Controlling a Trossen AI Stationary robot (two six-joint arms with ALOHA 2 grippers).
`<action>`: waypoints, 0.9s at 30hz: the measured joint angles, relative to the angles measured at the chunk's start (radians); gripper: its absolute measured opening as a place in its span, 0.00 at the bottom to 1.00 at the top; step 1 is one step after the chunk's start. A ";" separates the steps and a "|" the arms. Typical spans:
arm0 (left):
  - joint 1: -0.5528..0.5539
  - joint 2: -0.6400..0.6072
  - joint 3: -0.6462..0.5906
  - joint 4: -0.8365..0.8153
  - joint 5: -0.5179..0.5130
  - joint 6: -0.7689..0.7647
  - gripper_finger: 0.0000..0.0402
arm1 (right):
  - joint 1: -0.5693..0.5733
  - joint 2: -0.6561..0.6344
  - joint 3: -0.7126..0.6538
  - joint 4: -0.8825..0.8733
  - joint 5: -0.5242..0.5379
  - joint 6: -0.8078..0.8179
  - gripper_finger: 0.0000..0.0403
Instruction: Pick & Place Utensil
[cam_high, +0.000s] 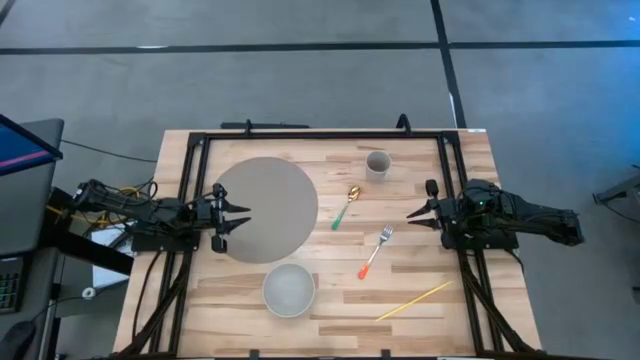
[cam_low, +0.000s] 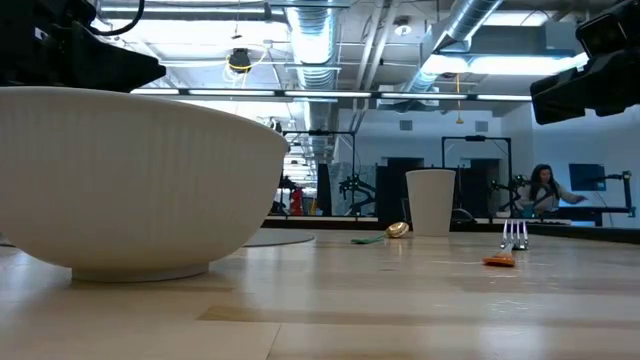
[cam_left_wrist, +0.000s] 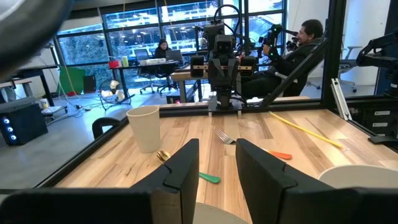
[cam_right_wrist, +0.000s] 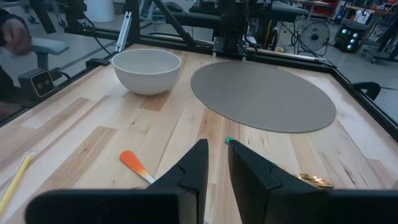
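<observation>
White ribbed ceramic bowl (cam_low: 130, 180) in the foreground, standing near the wooden table's (cam_high: 420, 275) front edge. Task utensils at mid-table: metal fork with an orange handle (cam_high: 374, 251); beside it, gold spoon with a green handle (cam_high: 346, 207), lying just off the round grey mat (cam_high: 262, 208). Pale paper cup (cam_high: 378, 164) near the rear edge; yellow stick (cam_high: 414, 300) toward the front right corner. Left gripper (cam_high: 238, 216) above the mat's left rim, fingers slightly apart. Right gripper (cam_high: 414, 218) at the right edge, fingers slightly apart, empty.

both arms raised at the table's sides, left hand (cam_high: 236, 216) and right hand (cam_high: 418, 216) slightly open.
</observation>
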 joint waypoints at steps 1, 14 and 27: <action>0.000 0.000 0.000 0.000 0.000 0.000 0.27 | 0.000 0.000 0.000 0.000 0.000 0.000 0.14; 0.000 0.000 0.000 0.000 0.000 0.000 0.27 | 0.000 0.000 0.000 0.000 0.000 0.000 0.14; 0.000 0.000 0.000 0.000 0.000 0.110 0.27 | 0.000 0.000 0.000 0.000 0.000 0.000 0.14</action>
